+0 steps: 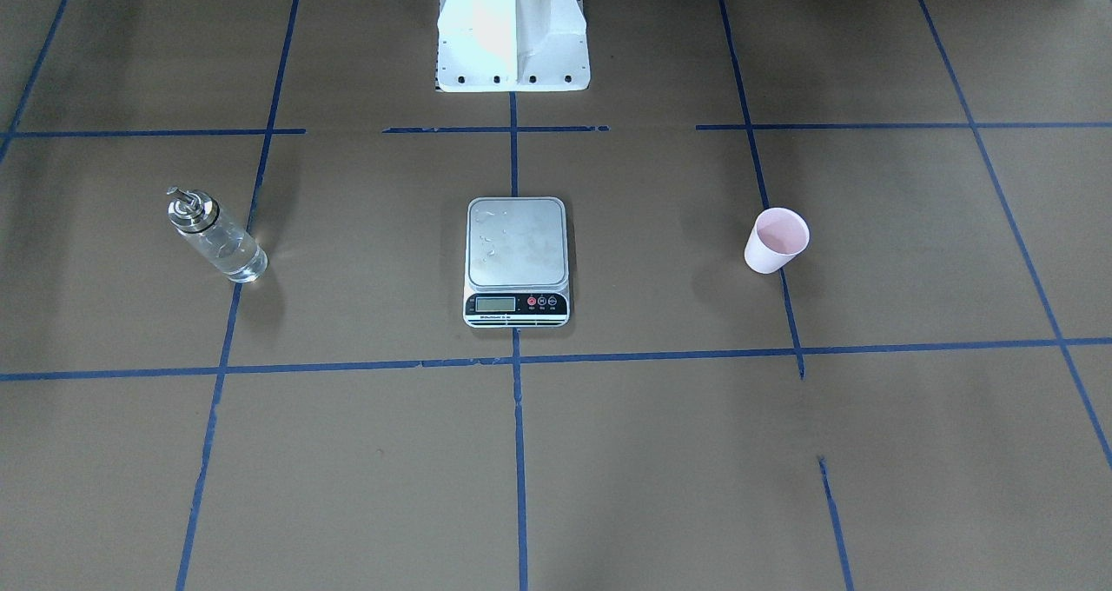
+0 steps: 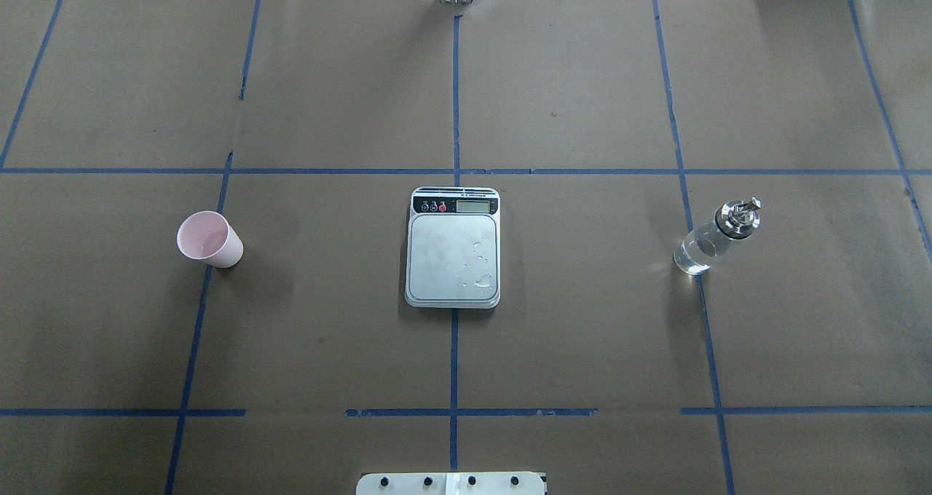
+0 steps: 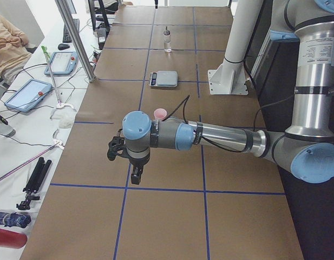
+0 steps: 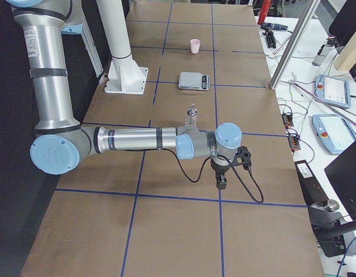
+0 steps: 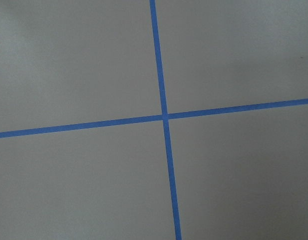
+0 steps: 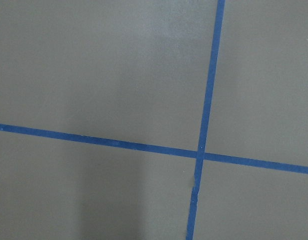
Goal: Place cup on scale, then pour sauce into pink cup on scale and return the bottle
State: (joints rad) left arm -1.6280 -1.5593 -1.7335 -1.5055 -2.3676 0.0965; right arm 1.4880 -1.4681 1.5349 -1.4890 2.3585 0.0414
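The pink cup [image 2: 210,239] stands upright on the brown table, on my left side; it also shows in the front view [image 1: 776,242]. The scale [image 2: 453,251] sits mid-table with a bare platform carrying a few droplets. The bottle [image 2: 717,236] stands upright on my right side, with clear sauce [image 1: 233,254] inside. My left gripper [image 3: 135,174] hangs over the table's left end, short of the cup [image 3: 159,113]. My right gripper [image 4: 222,181] hangs over the right end, short of the bottle [image 4: 192,115]. I cannot tell whether either is open or shut. Both wrist views show only taped paper.
Blue tape lines [image 2: 453,171] grid the brown paper. My white base pedestal [image 1: 512,35] stands behind the scale. Beyond the table's far edge a side bench holds tablets [image 3: 28,95], cables and metal posts [image 3: 76,38]; a person [image 3: 7,40] sits there.
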